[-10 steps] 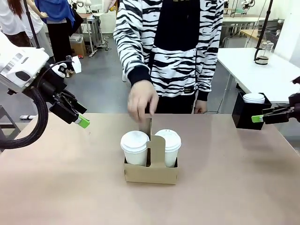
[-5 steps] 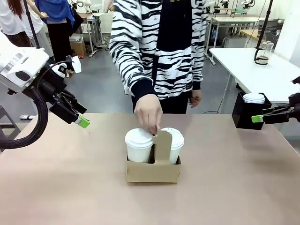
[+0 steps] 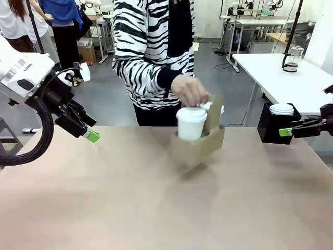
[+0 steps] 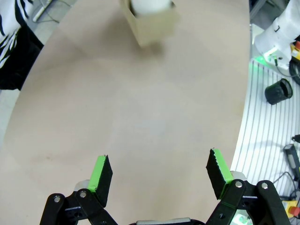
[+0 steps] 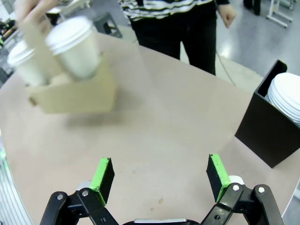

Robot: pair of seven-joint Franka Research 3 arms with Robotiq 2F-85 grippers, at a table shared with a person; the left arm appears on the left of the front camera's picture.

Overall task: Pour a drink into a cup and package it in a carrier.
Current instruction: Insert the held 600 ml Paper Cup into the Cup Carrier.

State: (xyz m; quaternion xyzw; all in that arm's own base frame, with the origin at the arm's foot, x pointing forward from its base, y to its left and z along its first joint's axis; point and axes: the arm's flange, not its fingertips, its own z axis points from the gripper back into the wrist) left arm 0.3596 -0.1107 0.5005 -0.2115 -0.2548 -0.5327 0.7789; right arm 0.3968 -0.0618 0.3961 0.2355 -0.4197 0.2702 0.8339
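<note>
Cups (image 3: 191, 123) with white lids are held in the brown carrier (image 3: 200, 148), two of them side by side. The carrier is lifted off the surface (image 3: 156, 208) by the person's hand (image 3: 190, 90), which is closed on the tall handle panel in the middle. The carrier is tilted and looks blurred. It hangs above the far part of the surface, just in front of the person in the striped top.

In the right wrist view, the carrier (image 5: 75, 96) is seen in the air with both cups (image 5: 75, 47) in its slots, and a shadow lies under it.

A black box (image 3: 273, 125) with white lids in it stands to the right of the carrier, at the far right edge of the surface.

The left pincer (image 3: 88, 134) is held well to the left of the carrier, above the left edge of the surface. Its jaws are spread wide and nothing is held in them. The right pincer (image 3: 285, 132) is kept far to the right of the carrier, just in front of the black box. Its jaws are spread wide too, with nothing between them.
</note>
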